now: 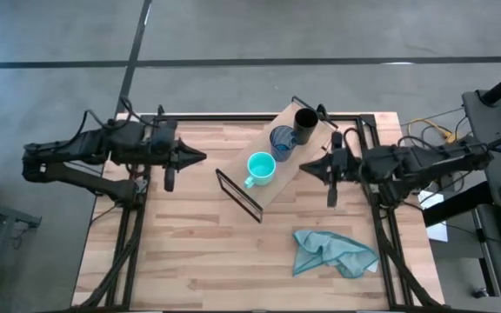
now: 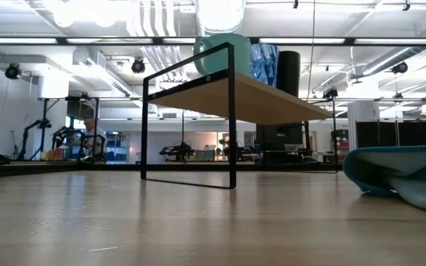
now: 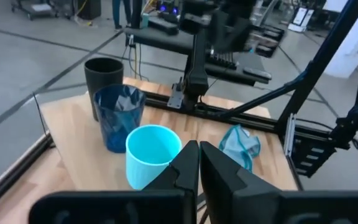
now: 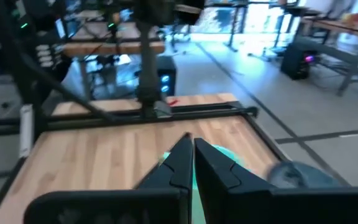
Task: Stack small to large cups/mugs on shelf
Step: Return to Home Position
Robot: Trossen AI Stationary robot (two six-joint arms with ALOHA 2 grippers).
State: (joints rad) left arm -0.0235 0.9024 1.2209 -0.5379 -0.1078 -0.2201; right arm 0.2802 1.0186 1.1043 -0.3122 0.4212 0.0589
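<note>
The shelf [image 1: 268, 178], a light-wood plank with black wire-frame ends, stands slantwise at the table's far middle. On it, in a row, stand the teal mug [image 1: 261, 169], the dark-blue tumbler [image 1: 283, 139] and the black cup [image 1: 306, 123], each on its base. They also show in the left wrist view: mug [image 3: 151, 154], tumbler [image 3: 119, 116], black cup [image 3: 104, 78]. My left gripper [image 1: 203, 157] is shut and empty, left of the shelf. My right gripper [image 1: 302, 169] is shut and empty, right of the shelf.
A crumpled teal cloth [image 1: 333, 253] lies on the table near the front right. In the low view the shelf [image 2: 231, 100] stands raised on its black frame, with the cloth [image 2: 401, 174] at the right. The table's black frame [image 1: 259, 116] runs along the far edge.
</note>
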